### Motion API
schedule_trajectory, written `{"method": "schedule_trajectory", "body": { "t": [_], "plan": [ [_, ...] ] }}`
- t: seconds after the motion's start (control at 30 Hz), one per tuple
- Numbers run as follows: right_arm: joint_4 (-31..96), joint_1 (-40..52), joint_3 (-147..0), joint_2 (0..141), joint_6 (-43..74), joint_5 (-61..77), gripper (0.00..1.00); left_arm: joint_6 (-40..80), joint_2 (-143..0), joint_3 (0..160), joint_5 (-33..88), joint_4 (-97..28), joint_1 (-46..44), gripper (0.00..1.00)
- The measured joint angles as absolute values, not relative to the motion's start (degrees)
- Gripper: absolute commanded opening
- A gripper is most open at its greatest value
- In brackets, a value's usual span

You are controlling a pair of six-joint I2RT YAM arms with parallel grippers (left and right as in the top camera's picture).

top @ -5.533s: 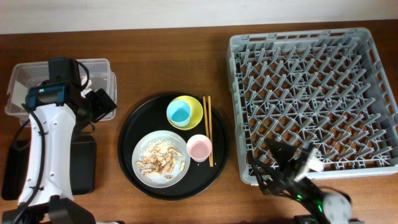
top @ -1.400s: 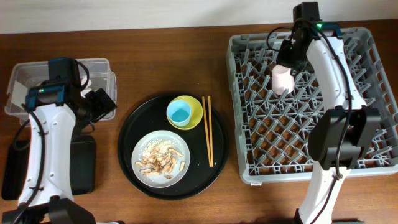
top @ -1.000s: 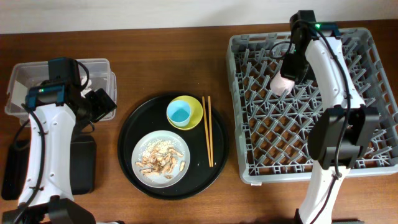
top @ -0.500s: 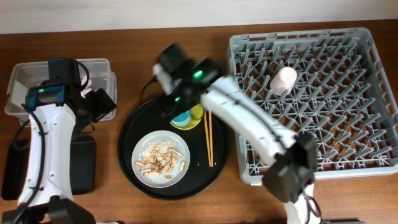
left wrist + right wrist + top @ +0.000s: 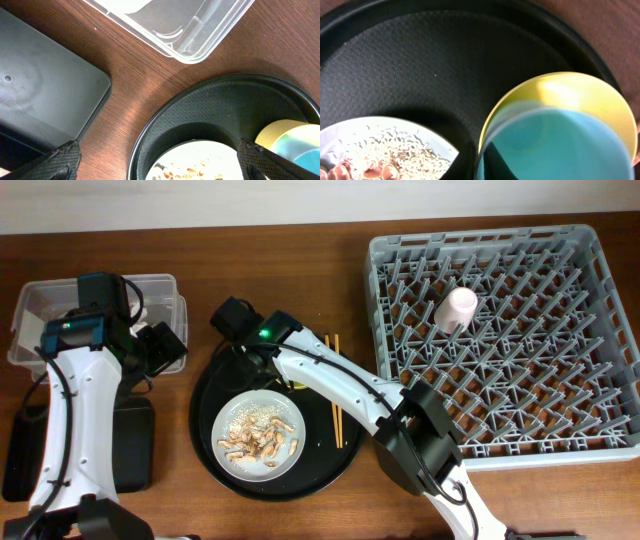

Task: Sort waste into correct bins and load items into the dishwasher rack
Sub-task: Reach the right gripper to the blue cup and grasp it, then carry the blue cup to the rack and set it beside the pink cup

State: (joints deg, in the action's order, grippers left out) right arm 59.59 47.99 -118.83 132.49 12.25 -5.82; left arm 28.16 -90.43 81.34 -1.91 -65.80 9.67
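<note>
Step in hand, by my read: get the light blue cup [image 5: 555, 145] out of the yellow-green bowl [image 5: 570, 95] and over to the dishwasher rack [image 5: 600, 380].

R tool [image 5: 268, 362] is low over the round black tray [image 5: 420, 60], jaws closed to a narrow gap. The cup sits right under it, nested in the bowl. Its fingers aren't plainly shown, so can't say whether they pinch the cup wall (a dark wedge at the cup's near edge may be one).

L tool [image 5: 160, 159] is wide open, holding nothing, w/ the clear box [image 5: 200, 30] ahead of it and the shallow black tray [image 5: 40, 100] off to one side.

To do it well:
- Confirm the grip has one cup wall only, not cup plus bowl rim.
- Lift straight up till the cup clears the bowl, and watch the bowl doesn't ride along.
- The plate [image 5: 385, 145] w/ scraps is just beside the tool and the chopsticks [image 5: 338, 425] lie beyond the bowl. Don't sweep either.
- In the rack, set it mouth-down over pegs near the pink cup [image 5: 458, 308], not touching it.
</note>
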Motion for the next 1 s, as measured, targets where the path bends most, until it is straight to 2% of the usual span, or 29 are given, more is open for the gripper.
{"method": "schedule_trajectory", "body": {
  "t": [0.1, 0.23, 0.33, 0.37, 0.5, 0.6, 0.87, 1.0],
  "plan": [
    [63.2, 47.79, -120.86, 132.49, 12.49, -6.2, 0.04, 28.16, -90.43, 81.34, -1.91, -65.8, 9.67, 0.99],
    [78.7, 44.03, -136.88, 130.91, 15.03, -5.98, 0.04, 28.16, -90.43, 81.34, -1.91, -65.78, 9.67, 0.99],
    [91.05, 34.76, -150.1, 128.01, 16.88, -4.62, 0.04, 28.16, -90.43, 81.34, -1.91, -65.8, 9.69, 0.99],
    [95.37, 27.7, -154.95, 125.75, 17.41, -2.96, 0.04, 28.16, -90.43, 81.34, -1.91, -65.78, 9.67, 0.99],
    [96.97, 5.32, -156.81, 122.17, 11.25, 16.75, 0.04, 28.16, -90.43, 81.34, -1.91, -65.8, 9.67, 0.99],
    [96.95, -8.47, -148.05, 122.21, 3.4, 35.4, 0.04, 28.16, -90.43, 81.34, -1.93, -65.76, 9.67, 0.99],
    [96.12, -17.21, -104.55, 122.48, -25.45, 68.77, 0.04, 28.16, -90.43, 81.34, -1.89, -65.82, 9.67, 0.99],
    [90.21, -21.58, -95.42, 122.52, -29.32, 72.79, 0.04, 28.16, -90.43, 81.34, -1.91, -65.82, 9.67, 0.99]
  ]
}}
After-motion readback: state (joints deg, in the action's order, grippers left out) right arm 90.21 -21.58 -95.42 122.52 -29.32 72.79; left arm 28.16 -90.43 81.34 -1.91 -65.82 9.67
